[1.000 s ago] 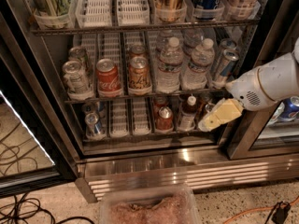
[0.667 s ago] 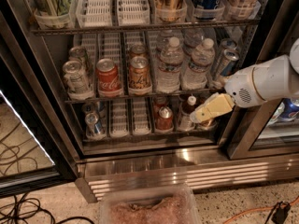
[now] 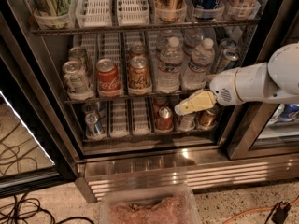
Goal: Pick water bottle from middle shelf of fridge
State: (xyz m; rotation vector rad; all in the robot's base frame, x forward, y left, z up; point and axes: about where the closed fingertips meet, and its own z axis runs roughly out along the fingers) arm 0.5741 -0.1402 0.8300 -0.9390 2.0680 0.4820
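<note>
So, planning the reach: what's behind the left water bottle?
Another clear bottle stands behind the water bottle; only its top shows, the rest is covered. The gripper hangs below, before the lower rack.

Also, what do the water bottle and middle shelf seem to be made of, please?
Water bottle: clear ribbed plastic, probably; see-through, white cap. Middle shelf: dark metal wire, apparently, with white slotted plastic trays. The pincer sits just below its front edge.

A red cola can [image 3: 108,77] stands beside a tan can [image 3: 139,73]; below, an orange can [image 3: 164,118], perhaps soda, sits just beside the cream jaws.
</note>
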